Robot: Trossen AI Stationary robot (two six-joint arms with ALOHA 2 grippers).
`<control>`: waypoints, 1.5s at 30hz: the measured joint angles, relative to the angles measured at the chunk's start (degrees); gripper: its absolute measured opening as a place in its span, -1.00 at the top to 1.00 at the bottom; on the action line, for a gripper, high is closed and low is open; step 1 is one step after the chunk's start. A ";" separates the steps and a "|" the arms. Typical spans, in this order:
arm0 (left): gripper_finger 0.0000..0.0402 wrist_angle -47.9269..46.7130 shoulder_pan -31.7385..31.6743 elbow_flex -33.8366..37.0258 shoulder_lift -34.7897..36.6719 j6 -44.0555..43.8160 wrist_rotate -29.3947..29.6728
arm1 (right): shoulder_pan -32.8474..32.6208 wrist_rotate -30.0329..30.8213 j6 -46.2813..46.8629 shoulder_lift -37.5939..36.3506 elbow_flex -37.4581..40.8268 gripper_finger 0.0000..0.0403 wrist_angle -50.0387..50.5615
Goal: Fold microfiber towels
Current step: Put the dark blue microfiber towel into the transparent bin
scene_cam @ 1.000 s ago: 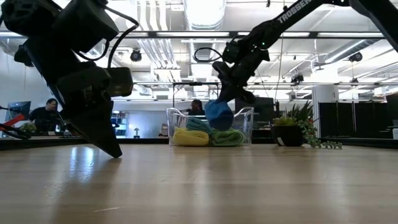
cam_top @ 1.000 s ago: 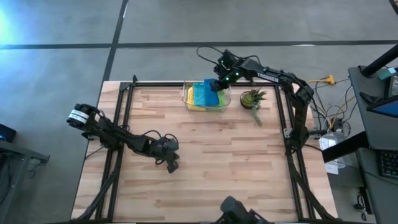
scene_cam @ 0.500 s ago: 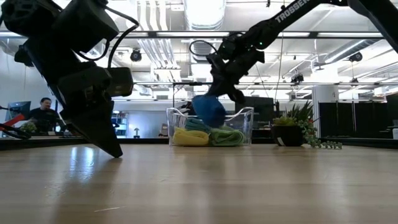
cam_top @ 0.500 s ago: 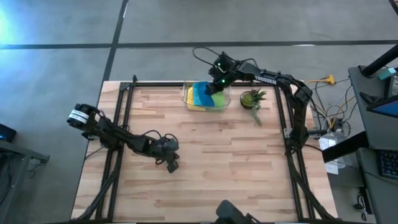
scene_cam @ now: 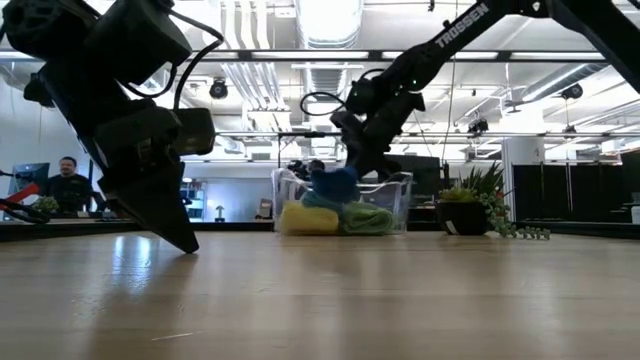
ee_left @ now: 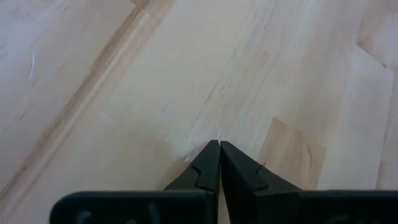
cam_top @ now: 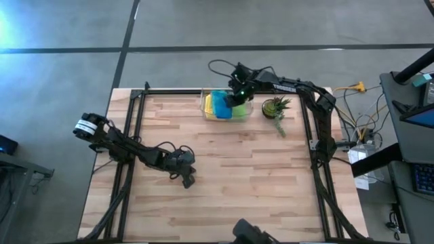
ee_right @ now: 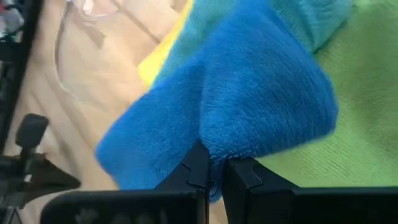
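Our right gripper point(ee_right: 211, 165) is pinched on the blue towel point(ee_right: 236, 112) over the clear bin point(cam_top: 206, 106) at the table's point(cam_top: 224, 176) far edge, with the yellow towel point(scene_cam: 305, 218) and green towel point(scene_cam: 368, 219) inside. We should lower the cloth into the bin, then release it on the other towels. Our left gripper point(ee_left: 219, 163) waits pressed together near the table's middle.

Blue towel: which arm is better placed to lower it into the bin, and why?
The right. Its claw is shut on the blue towel over the clear bin. The left claw rests shut on bare table, far away.
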State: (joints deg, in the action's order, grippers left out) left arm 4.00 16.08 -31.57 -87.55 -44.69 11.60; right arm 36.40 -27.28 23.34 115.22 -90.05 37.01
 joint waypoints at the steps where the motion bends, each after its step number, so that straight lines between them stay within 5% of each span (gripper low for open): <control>1: 1.00 0.01 0.00 0.00 -0.02 0.02 0.04 | -0.02 1.04 0.03 0.08 0.01 0.94 0.55; 7: 1.00 0.05 0.02 0.00 -0.02 -0.02 0.01 | -0.20 8.28 -0.90 -0.32 0.47 0.94 2.10; 13: 1.00 0.10 0.02 0.04 -0.02 0.00 -0.13 | -0.28 8.59 -2.64 -0.89 0.47 0.94 2.15; 32: 1.00 0.58 0.02 0.07 -0.01 0.02 -0.39 | -0.28 22.36 -9.92 -3.39 0.49 0.94 8.91; 45: 1.00 1.61 0.04 0.11 -0.01 -0.02 -0.46 | -0.28 24.72 -11.36 -1.90 0.49 0.93 11.43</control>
State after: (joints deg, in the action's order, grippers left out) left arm 5.61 16.12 -31.46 -87.56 -44.71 11.14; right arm 36.12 -2.57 11.98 113.32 -89.56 48.44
